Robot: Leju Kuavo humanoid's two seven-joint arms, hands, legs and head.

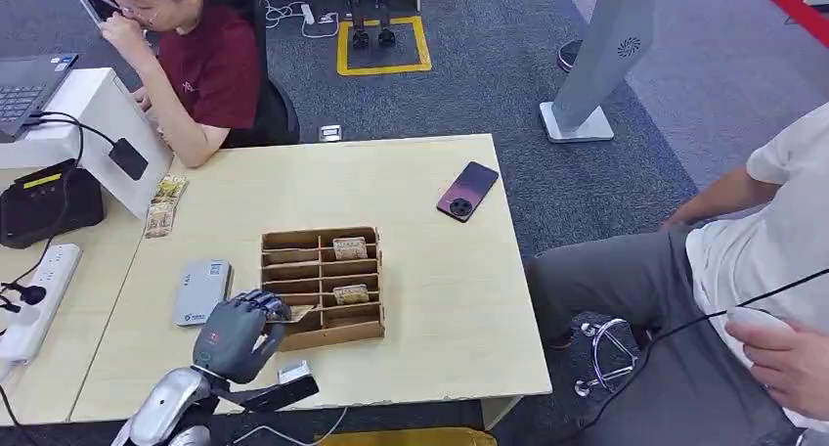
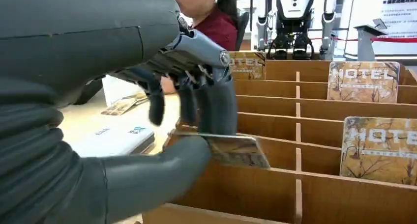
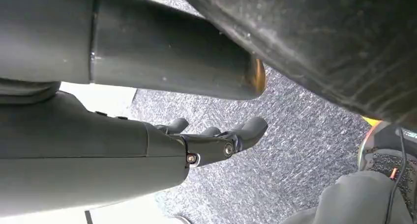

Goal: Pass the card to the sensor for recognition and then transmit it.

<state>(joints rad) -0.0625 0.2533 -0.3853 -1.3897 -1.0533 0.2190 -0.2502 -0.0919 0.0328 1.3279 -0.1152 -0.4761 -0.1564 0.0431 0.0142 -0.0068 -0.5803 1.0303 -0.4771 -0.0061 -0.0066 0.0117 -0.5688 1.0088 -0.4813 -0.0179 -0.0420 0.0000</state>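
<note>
My left hand is at the front left corner of the wooden card rack and pinches a hotel card between thumb and fingers. In the left wrist view the card lies flat in the hand above the rack's slots. Other cards stand in the rack. The grey card sensor lies on the table just left of the rack. My right hand hangs below the table over the carpet, its fingers loosely apart and holding nothing.
A phone lies at the table's far right. A white stand, a black terminal, loose cards and a power strip sit to the left. One person sits behind the table, another at the right.
</note>
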